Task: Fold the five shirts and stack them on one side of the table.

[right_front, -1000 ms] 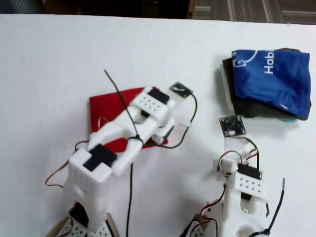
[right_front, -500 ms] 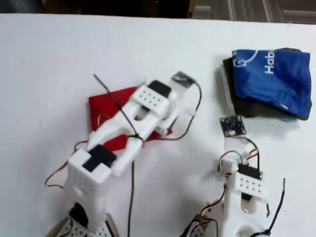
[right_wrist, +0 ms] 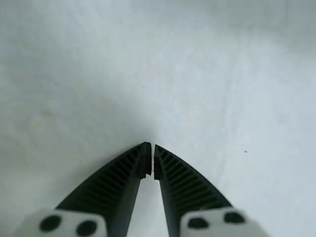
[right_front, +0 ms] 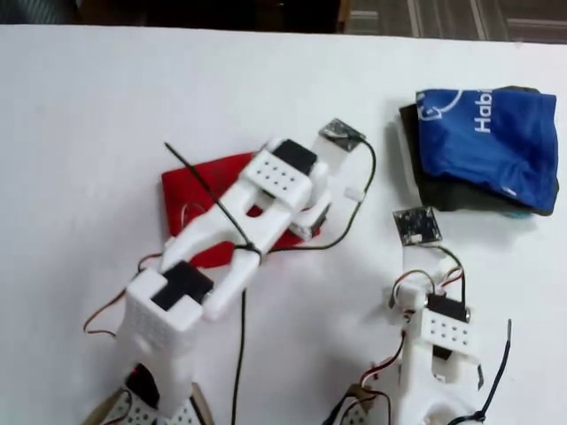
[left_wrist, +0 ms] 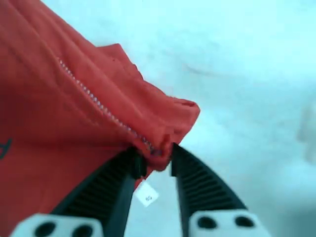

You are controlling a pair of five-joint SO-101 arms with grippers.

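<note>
Red shirt [right_front: 199,190] lay flat and partly folded on the white table [right_front: 106,106], left of centre in the high view. The left arm [right_front: 221,257] stretched across it, covering much of its middle and its right-hand part.

Left gripper [left_wrist: 155,153]: fingers drawn narrow and pinched on a bunched corner of the red shirt at the stitched hem [left_wrist: 98,106]. In the left wrist view the cloth was gathered into a small fold right at the fingertips. A small white tag [left_wrist: 146,196] showed between the two fingers just behind the pinch. The rest of the shirt spread away to one side, with bare table on the other.

Right gripper [right_wrist: 151,160]: fingers brought together, tips all but touching with a thin slit between them, over bare table surface.

The right arm [right_front: 434,336] sat at the near right of the table in the high view, well apart from the red shirt.

Stack at the far right side of the table: a blue shirt [right_front: 487,142], folded, lay on top of a dark shirt [right_front: 416,168] whose edge stuck out on the left and along the near side. How many garments lay under the blue one could not be told. The stack was well apart from the red shirt, and was touched by neither gripper
</note>
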